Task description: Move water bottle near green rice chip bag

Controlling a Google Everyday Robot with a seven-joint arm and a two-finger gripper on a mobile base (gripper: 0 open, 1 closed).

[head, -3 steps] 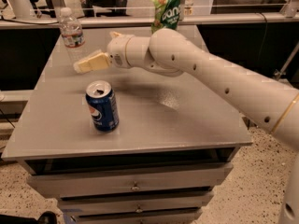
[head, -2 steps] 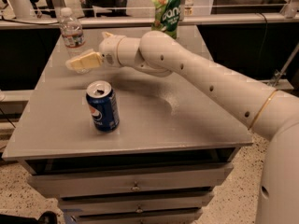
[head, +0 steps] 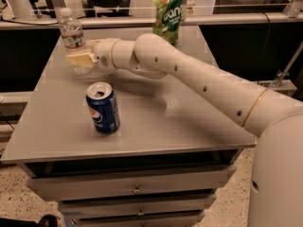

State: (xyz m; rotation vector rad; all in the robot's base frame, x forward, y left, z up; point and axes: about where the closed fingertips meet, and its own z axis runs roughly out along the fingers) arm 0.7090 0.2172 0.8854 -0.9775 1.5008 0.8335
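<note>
The water bottle (head: 71,32), clear with a white cap and a red-and-white label, stands upright at the far left of the grey table (head: 189,126). My gripper (head: 76,60) has reached its lower part. One pale finger (head: 81,59) crosses in front of the bottle's base, and the other is hidden behind it. The jaws look open around the bottle, which still stands on the table. The green rice chip bag (head: 168,13) stands upright at the table's far edge, right of the bottle and behind my arm.
A blue Pepsi can (head: 102,108) stands upright at the front left of the table, just below my wrist. Drawers run under the table's front edge. A rail and dark counters stand behind the table.
My gripper has moved left, from short of the bottle to its base. The bottle, the can and the bag have not moved.
</note>
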